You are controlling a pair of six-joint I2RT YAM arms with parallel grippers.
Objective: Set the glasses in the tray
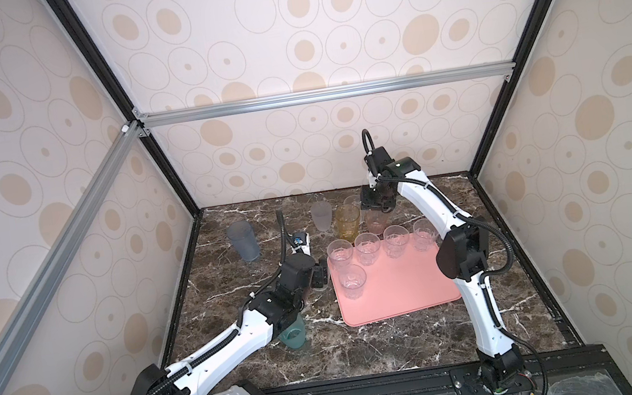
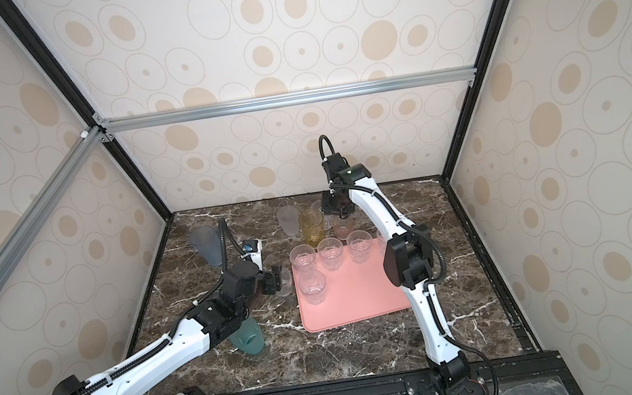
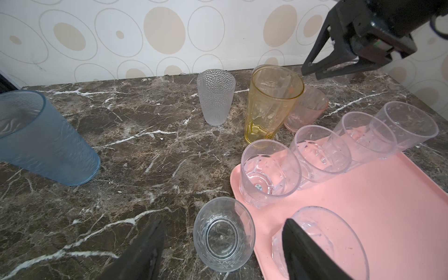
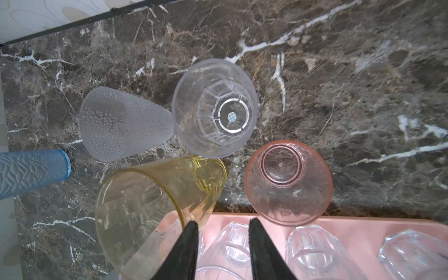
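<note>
In both top views the salmon-pink tray (image 1: 403, 291) lies right of centre on the marble table (image 1: 369, 346), with five clear tumblers (image 1: 353, 281) standing on it; the left gripper (image 3: 223, 221) has wide jaws that are held well above and short of a short clear tumbler (image 3: 224, 234) just left of the tray; the right gripper (image 4: 223, 224) has narrow, empty jaws and hangs near the amber tumbler (image 4: 155, 206) and the pink tumbler (image 4: 288, 184), which are beside the tray's far edge.

Robot test booth, aluminium frame (image 1: 325, 94), patterned wall panels (image 1: 322, 17), marble-look tabletop (image 1: 369, 346)
</note>
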